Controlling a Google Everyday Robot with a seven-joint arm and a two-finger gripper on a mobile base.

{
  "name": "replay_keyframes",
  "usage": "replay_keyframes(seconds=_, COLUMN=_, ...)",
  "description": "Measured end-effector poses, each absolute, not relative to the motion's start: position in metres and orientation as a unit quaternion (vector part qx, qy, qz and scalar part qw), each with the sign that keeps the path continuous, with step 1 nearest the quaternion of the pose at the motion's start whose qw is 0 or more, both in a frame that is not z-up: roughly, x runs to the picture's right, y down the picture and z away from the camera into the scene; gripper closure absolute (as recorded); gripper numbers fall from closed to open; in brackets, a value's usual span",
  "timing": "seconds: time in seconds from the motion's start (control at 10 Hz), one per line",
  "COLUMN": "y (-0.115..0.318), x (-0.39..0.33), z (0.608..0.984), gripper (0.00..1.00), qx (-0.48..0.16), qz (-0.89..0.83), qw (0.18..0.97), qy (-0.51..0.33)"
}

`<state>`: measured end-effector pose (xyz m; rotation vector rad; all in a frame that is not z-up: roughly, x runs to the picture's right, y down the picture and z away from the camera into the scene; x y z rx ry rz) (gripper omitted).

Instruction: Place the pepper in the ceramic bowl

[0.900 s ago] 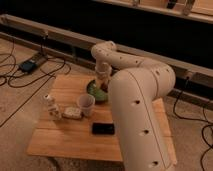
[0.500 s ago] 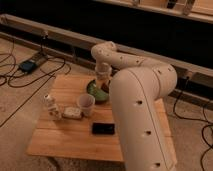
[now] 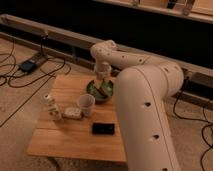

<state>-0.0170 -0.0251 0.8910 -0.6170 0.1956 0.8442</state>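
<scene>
Gripper [image 3: 101,83] hangs just over the green ceramic bowl [image 3: 108,95] on the wooden desk [image 3: 70,142]; it is open; the reddish pepper [image 3: 100,92] shows inside the bowl beneath it; a white cup [image 3: 86,103] stands beside.

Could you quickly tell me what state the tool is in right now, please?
Tool: just above the ceramic bowl on the wooden table; it is open and holding nothing.
</scene>
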Motion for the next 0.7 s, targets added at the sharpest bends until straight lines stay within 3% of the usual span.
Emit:
replay_keyframes(seconds=0.4, y=-0.031, x=-0.024, z=0.878, gripper=0.2, qx=-0.28, qz=0.396, qw=0.87, qy=0.089)
replay_keyframes(seconds=0.7, y=-0.049, x=-0.029, z=0.836, gripper=0.2, qx=-0.252, qz=0.392, qw=0.88, qy=0.091)
